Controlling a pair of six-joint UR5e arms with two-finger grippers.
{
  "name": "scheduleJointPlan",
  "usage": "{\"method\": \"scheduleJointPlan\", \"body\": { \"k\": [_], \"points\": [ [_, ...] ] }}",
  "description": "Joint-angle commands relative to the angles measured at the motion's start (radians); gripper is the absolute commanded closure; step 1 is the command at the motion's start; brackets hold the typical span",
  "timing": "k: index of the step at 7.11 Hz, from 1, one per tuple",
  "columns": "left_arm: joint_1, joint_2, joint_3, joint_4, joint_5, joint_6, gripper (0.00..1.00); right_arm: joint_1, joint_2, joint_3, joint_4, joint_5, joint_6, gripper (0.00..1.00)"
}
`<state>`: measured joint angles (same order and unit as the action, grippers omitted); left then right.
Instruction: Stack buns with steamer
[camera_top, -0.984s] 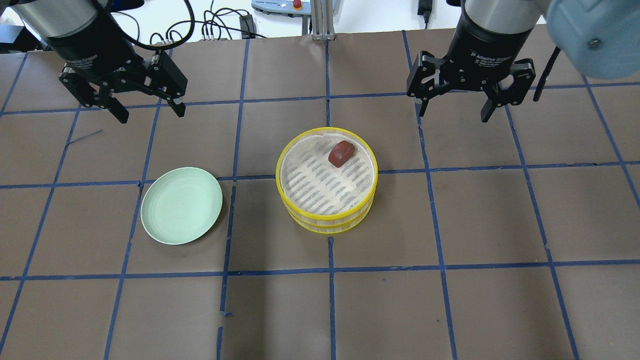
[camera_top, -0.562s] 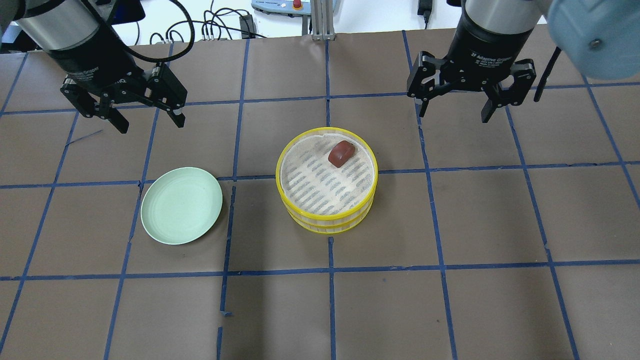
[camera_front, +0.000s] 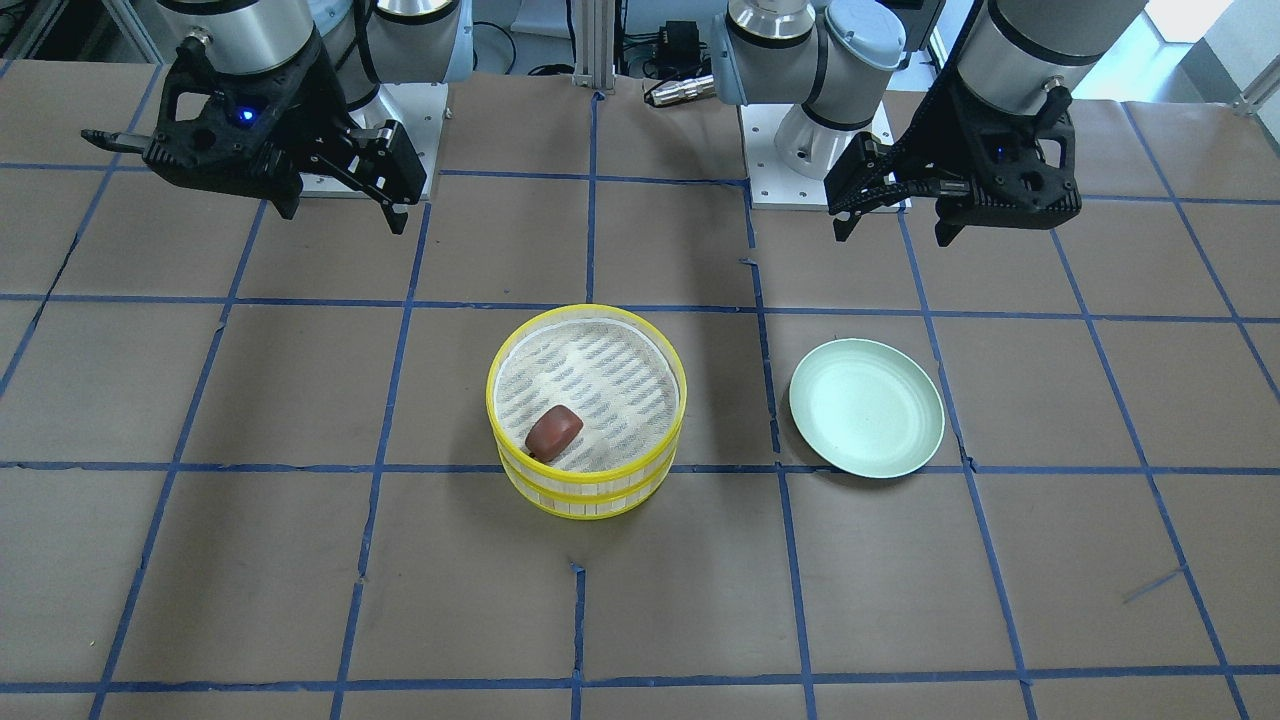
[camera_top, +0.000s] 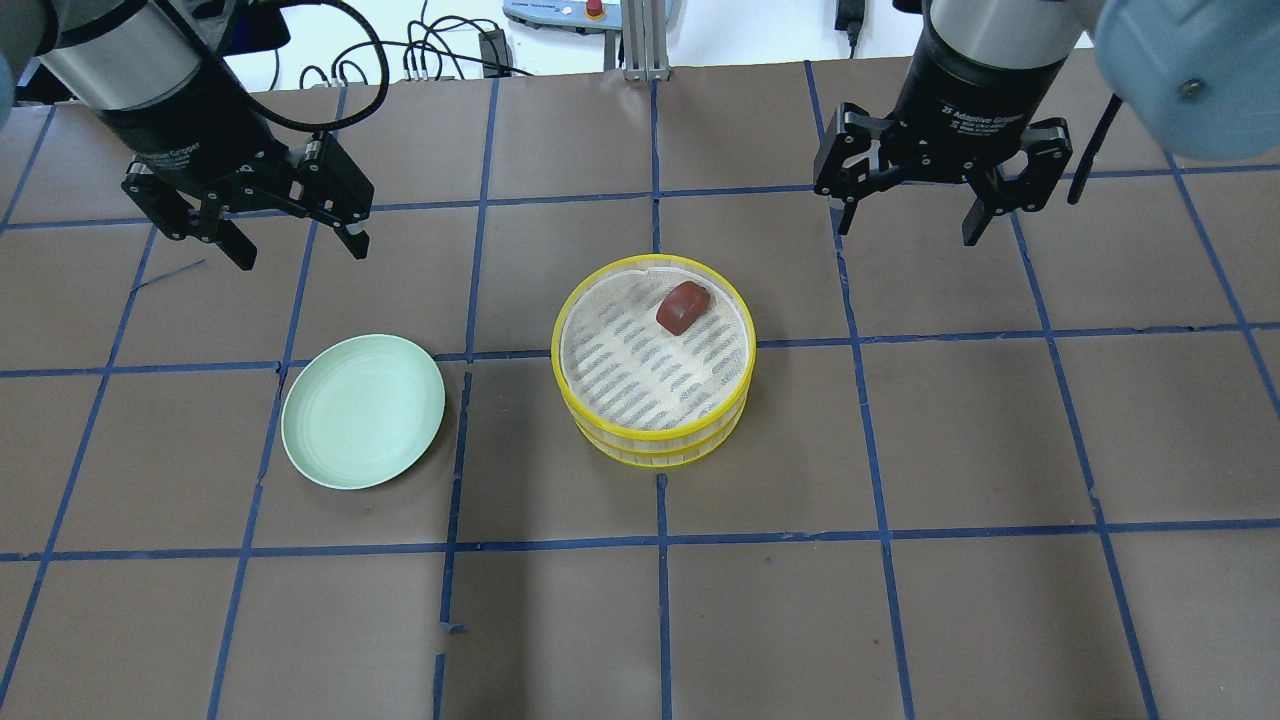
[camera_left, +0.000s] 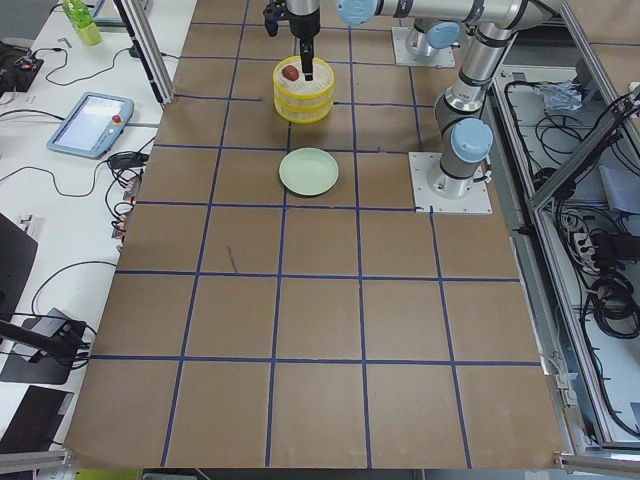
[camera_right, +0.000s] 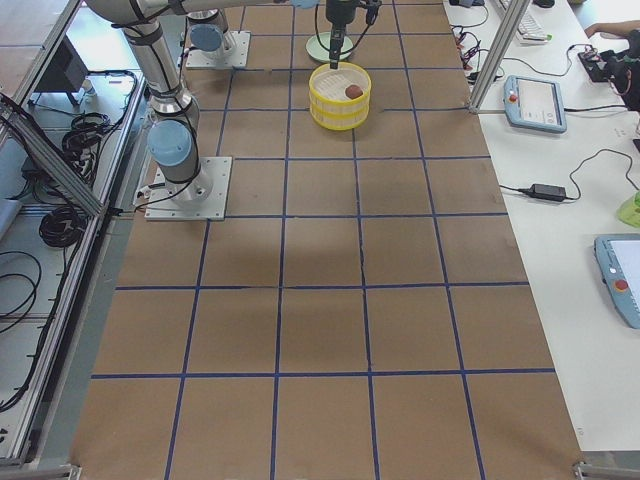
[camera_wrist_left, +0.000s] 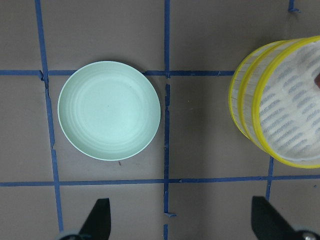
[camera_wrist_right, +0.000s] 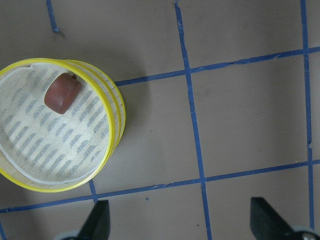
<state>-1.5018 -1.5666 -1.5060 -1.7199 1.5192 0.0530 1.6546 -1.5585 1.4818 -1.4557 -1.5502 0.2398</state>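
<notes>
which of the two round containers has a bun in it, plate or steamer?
The yellow steamer: a reddish-brown bun lies on its top mesh near the rim. The green plate beside it holds nothing.

A robotics lab: a table (camera_left: 320, 330) papered brown and gridded with blue tape (camera_top: 662, 600), an arm base (camera_right: 188, 192) bolted down, a teach pendant (camera_right: 535, 103) and loose cables (camera_left: 600, 290) alongside.

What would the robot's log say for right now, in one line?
left gripper: open, empty | right gripper: open, empty | reddish-brown bun: in yellow steamer | green plate: empty | white bun: not seen
</notes>
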Motion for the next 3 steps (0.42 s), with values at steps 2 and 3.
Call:
{"method": "scheduleJointPlan", "body": {
  "k": [2,3],
  "points": [
    [0.000,0.000,-0.002,-0.003,0.002,0.007,0.00,0.001,0.000,0.000,0.000,0.001,-0.002,0.00],
    [0.000,0.000,-0.002,-0.003,0.002,0.005,0.00,0.004,0.000,-0.002,0.000,0.002,-0.002,0.00]
  ]
}}
